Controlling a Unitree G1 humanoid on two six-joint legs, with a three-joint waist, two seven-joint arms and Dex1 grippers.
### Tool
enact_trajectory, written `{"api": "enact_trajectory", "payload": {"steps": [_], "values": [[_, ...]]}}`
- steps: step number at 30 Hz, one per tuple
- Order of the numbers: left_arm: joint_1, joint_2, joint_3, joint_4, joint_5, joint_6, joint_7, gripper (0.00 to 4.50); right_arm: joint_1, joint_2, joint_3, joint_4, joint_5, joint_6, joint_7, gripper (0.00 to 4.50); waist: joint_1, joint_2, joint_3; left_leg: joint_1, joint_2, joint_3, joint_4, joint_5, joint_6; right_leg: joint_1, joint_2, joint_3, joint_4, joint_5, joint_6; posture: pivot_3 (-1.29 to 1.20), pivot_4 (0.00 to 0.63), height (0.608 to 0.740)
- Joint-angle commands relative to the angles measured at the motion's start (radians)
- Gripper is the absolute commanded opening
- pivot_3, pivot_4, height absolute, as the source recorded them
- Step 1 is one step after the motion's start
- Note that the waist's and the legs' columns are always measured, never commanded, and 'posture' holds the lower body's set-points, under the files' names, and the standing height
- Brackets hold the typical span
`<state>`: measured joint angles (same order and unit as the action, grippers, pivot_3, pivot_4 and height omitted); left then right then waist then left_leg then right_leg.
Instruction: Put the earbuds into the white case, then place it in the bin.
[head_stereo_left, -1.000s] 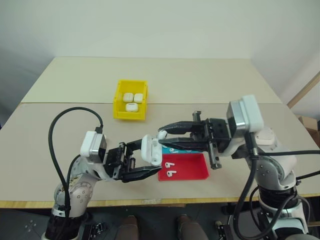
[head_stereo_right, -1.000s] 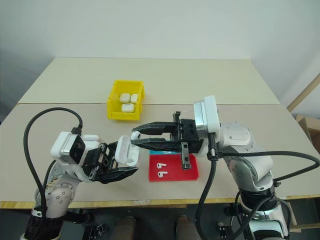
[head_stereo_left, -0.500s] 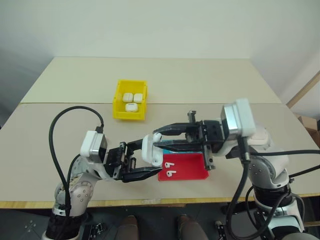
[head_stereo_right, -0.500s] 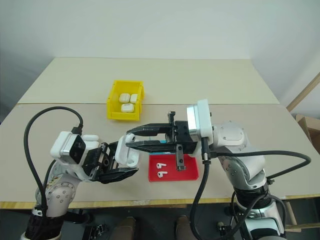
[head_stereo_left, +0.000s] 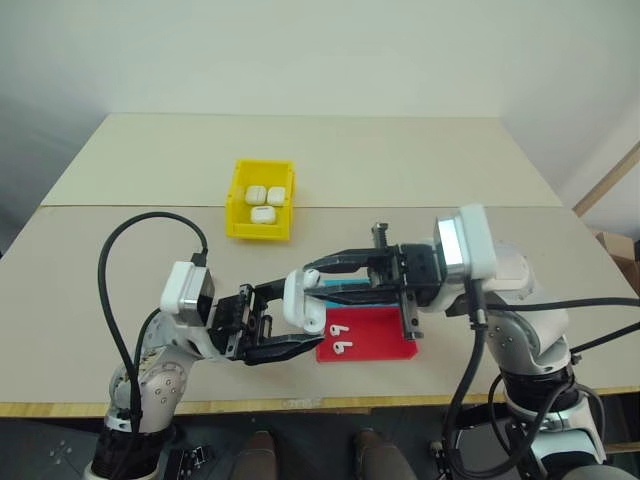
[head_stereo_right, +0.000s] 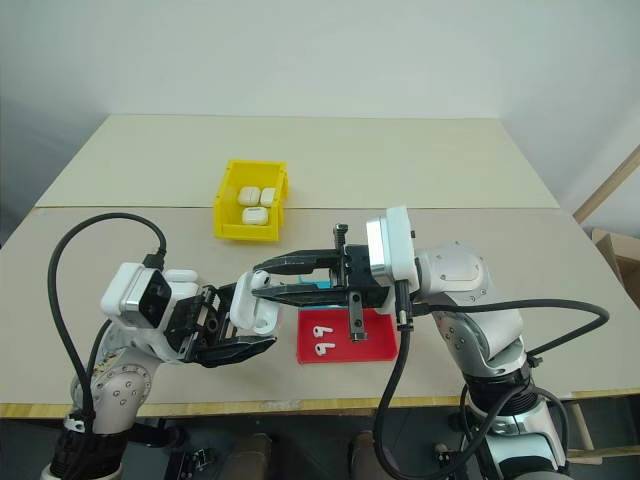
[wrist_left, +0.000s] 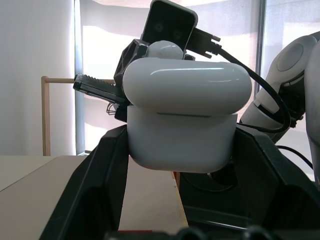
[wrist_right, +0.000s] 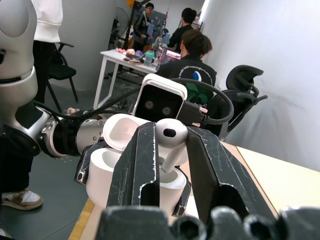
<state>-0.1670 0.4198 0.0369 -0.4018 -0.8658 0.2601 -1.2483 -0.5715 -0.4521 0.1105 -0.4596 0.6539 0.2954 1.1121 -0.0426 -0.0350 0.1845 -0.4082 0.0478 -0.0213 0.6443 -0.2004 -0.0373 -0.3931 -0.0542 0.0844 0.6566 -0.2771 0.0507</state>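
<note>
1. Holding the white case (head_stereo_left: 303, 301) above the table's front part, the left gripper (head_stereo_left: 300, 325) is clamped on its body; lid flipped up.
2. Right gripper (wrist_right: 169, 150) pinches one earbud (wrist_right: 170, 135), stem down over the case's open cavity.
3. Risk: a stem off-line with its socket would jam or skid the earbud out on release; pushing could twist the case in the grip.
4. Two earbuds (head_stereo_left: 339, 340) lie in the red tray (head_stereo_left: 380, 335) below.
5. Far: the bin (head_stereo_left: 262, 200) holds three white cases (head_stereo_left: 265, 201).
6. Socket depth and stem alignment hard to make out.
</note>
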Motion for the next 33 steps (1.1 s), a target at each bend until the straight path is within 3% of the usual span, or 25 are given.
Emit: {"api": "enact_trajectory", "payload": {"steps": [1, 19, 25, 33], "values": [[-0.013, 0.001, 0.003, -0.021, -0.015, -0.011, -0.009, 2.8, 0.001, 0.003, 0.0, -0.012, -0.006, -0.039, 0.01, 0.69, 0.0, 0.0, 0.0, 0.0, 0.0, 0.0, 0.0, 0.0, 0.0, 0.0, 0.0, 0.0, 0.0, 0.0, 0.0, 0.0, 0.15, 0.74], [-0.02, -0.005, 0.001, -0.008, -0.004, -0.018, -0.019, 2.8, 0.016, -0.01, 0.025, 0.001, -0.062, -0.116, 0.058, 0.69, 0.0, 0.0, 0.0, 0.0, 0.0, 0.0, 0.0, 0.0, 0.0, 0.0, 0.0, 0.0, 0.0, 0.0, 0.0, 0.0, 0.15, 0.74], [-0.021, -0.005, 0.0, -0.008, -0.004, -0.017, -0.021, 2.8, 0.022, -0.015, 0.025, -0.002, -0.075, -0.135, 0.046, 2.59, 0.0, 0.0, 0.0, 0.0, 0.0, 0.0, 0.0, 0.0, 0.0, 0.0, 0.0, 0.0, 0.0, 0.0, 0.0, 0.0, 0.15, 0.74], [-0.02, -0.002, 0.0, -0.007, -0.004, -0.016, -0.022, 2.8, 0.015, -0.037, -0.015, -0.003, -0.017, -0.107, 0.043, 2.59, 0.0, 0.0, 0.0, 0.0, 0.0, 0.0, 0.0, 0.0, 0.0, 0.0, 0.0, 0.0, 0.0, 0.0, 0.0, 0.0, 0.15, 0.74]]}}
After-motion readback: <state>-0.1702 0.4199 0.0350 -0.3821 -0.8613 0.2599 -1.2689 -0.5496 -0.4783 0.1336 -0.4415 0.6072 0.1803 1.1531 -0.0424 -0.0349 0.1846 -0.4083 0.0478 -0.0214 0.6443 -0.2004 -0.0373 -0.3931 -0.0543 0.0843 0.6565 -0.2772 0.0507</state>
